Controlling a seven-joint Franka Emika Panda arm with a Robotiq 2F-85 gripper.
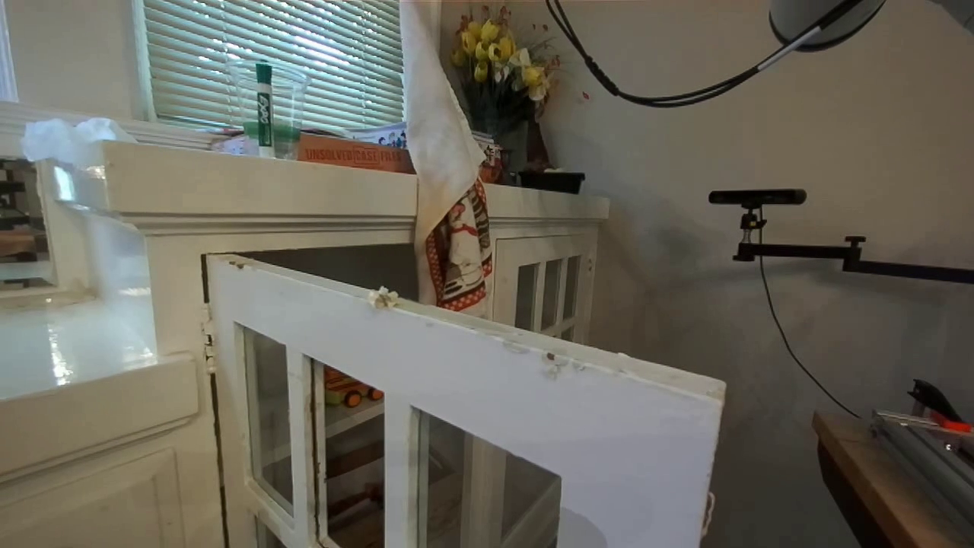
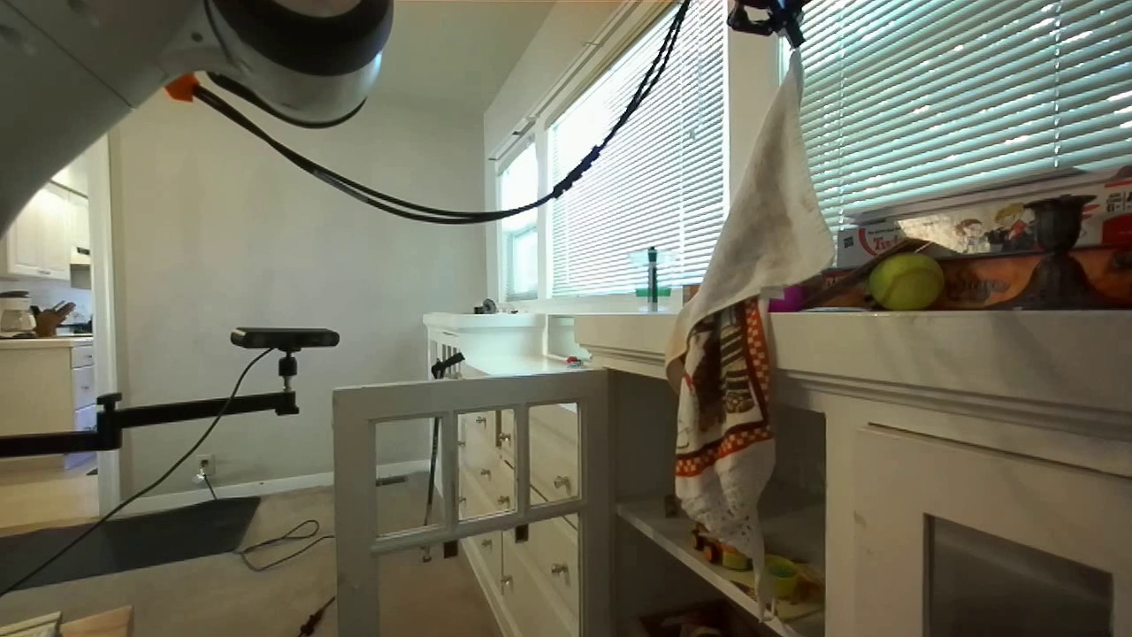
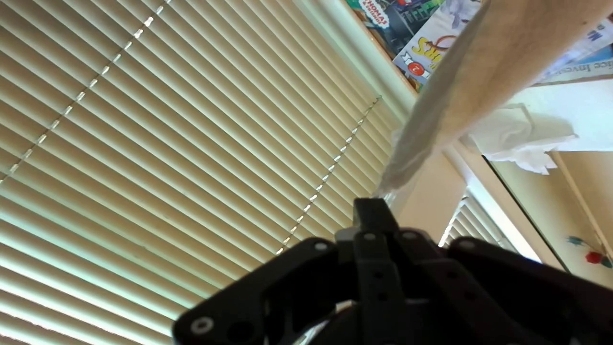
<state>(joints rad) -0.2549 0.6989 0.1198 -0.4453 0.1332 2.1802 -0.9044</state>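
A white towel [image 2: 783, 195] with a red-checked printed end hangs long from my gripper [image 2: 794, 41], high in front of the window. In the wrist view the dark fingertips [image 3: 376, 213] are pressed together, and the towel [image 3: 459, 96] runs from their tips toward the upper right. My gripper is shut on one corner of it. The towel [image 1: 441, 99] also shows in an exterior view, where the gripper is out of frame. Its lower part passes the cabinet top's edge and hangs at the open cabinet; whether it touches the shelf [image 2: 699, 562] I cannot tell.
A glass-paned cabinet door [image 1: 472, 335] stands swung open. On the cabinet top are a green marker [image 1: 264, 110], a flower vase [image 1: 502, 84], a tennis ball [image 2: 906, 281], a dark candlestick [image 2: 1057, 252] and boxes. Toys sit on the shelf. A camera [image 1: 757, 197] is mounted on a black arm.
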